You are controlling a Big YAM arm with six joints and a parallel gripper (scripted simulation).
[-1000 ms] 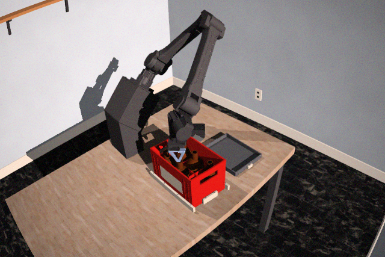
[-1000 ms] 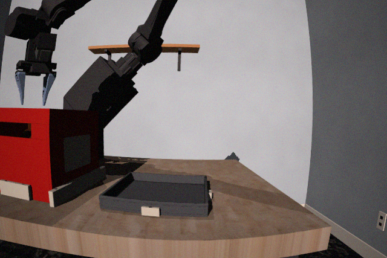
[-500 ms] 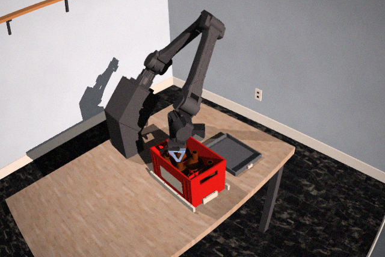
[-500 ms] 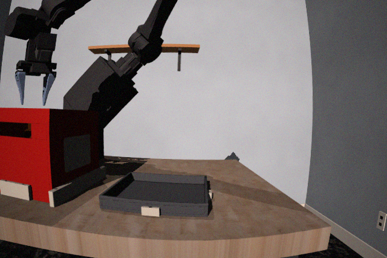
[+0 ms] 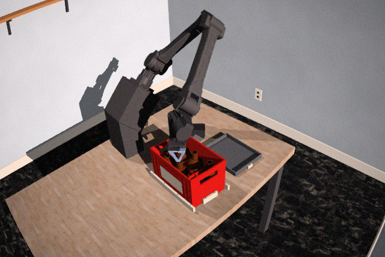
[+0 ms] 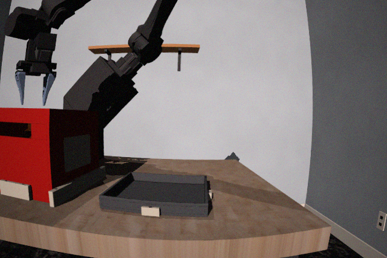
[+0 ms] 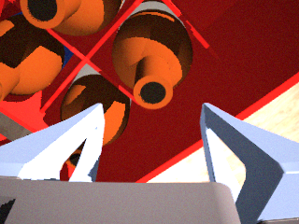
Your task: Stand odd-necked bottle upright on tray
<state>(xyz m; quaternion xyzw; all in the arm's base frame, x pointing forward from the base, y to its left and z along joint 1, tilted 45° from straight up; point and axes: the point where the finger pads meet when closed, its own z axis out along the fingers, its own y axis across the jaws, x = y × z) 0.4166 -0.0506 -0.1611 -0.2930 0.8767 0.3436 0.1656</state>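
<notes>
five bottles (image 7: 151,56) below open gripper (image 7: 152,144)

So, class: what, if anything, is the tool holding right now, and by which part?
Nothing. The tool hangs open above the red crate, its fingers apart with only air between them; the bottles stand below, untouched.
</notes>
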